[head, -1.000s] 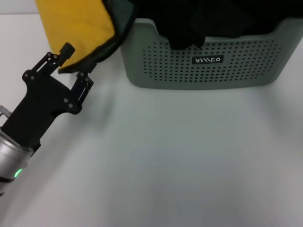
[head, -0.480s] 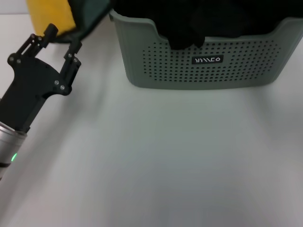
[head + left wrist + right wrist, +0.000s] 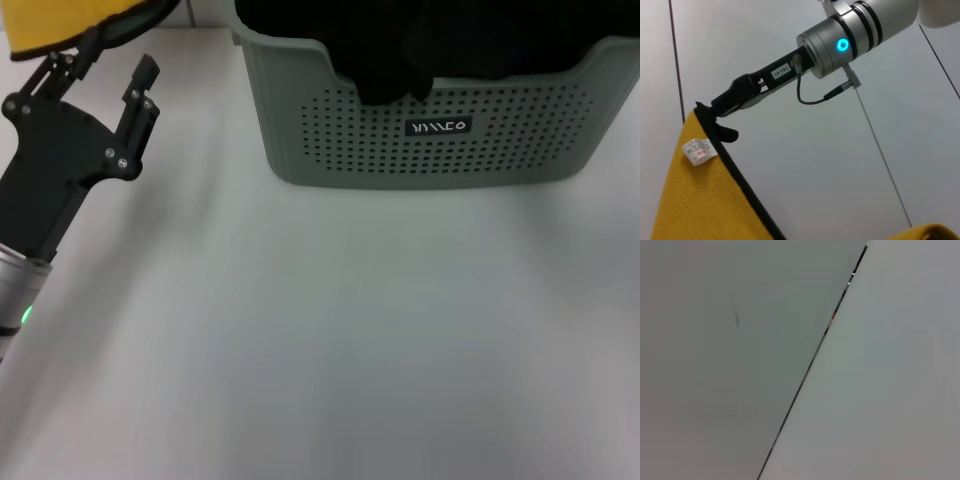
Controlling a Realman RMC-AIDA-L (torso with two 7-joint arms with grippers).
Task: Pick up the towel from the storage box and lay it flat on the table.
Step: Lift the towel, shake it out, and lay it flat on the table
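**Towel lifted clear of box, carried toward far-left corner of desk**

Since the earlier frames the left gripper [image 3: 110,65] has travelled up and to the left, and the towel [image 3: 70,22] has gone with it; only a yellow strip with dark edging now shows at the top-left of the head view, above the far-left corner of the desk [image 3: 330,330]. The box [image 3: 430,120] stands at the far edge of the desk, with black cloths [image 3: 400,50] left inside.

Left gripper: fingers spread, with one finger against the towel's hem; whether it has any hold cannot be told. The left wrist view shows the right gripper [image 3: 717,112] closed on a top corner of the towel, beside the white tag [image 3: 696,150], the yellow face hanging below it.

Handling assessment: the towel appears light, soft and fully limp. It will drape and fold on itself unless kept under tension. The sewn black edging is the firmest place to take hold. In my judgement, a second grip on the opposite top corner is needed so the cloth can be stretched between both grippers and lowered flat.
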